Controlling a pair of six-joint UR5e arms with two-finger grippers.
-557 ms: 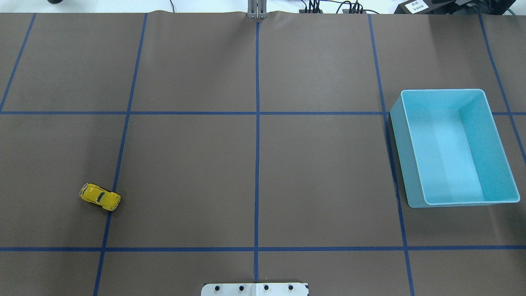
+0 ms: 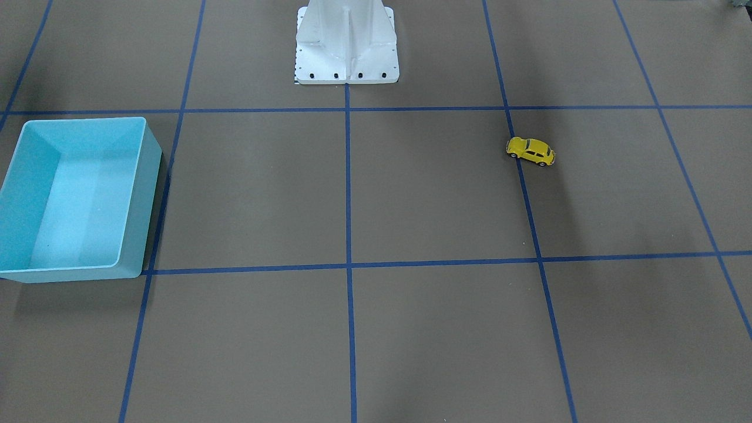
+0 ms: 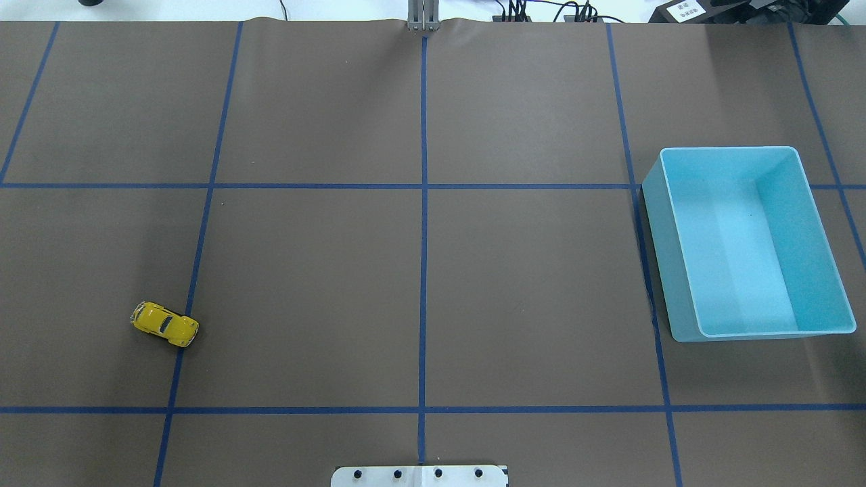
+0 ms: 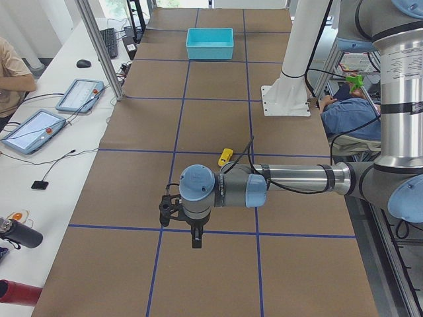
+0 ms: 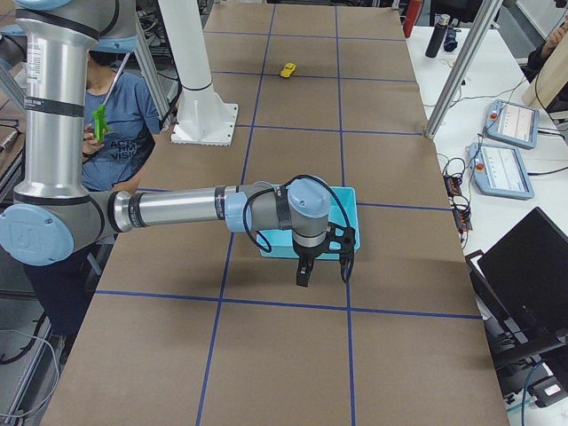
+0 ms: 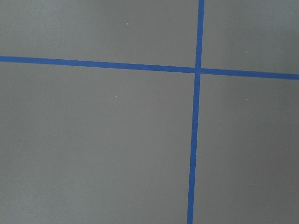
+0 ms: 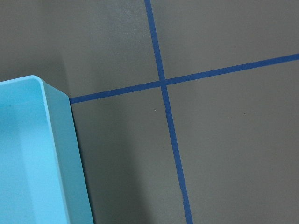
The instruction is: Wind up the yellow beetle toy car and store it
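The yellow beetle toy car (image 3: 164,324) is sitting on the table (image 3: 304,270), the left gripper (image 4: 196,243) and right gripper (image 5: 303,279) are hovering, jaw states impossible to tell

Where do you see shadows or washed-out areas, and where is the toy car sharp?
Overhead exterior: even light, the yellow beetle toy car crisp, a dark shadow at its lower right; the strip beyond the table cover is washed out white. Exterior front-facing: soft, broad shadow bands on that cover. Right wrist-mounted: a soft shadow beside the wall of the light blue bin.
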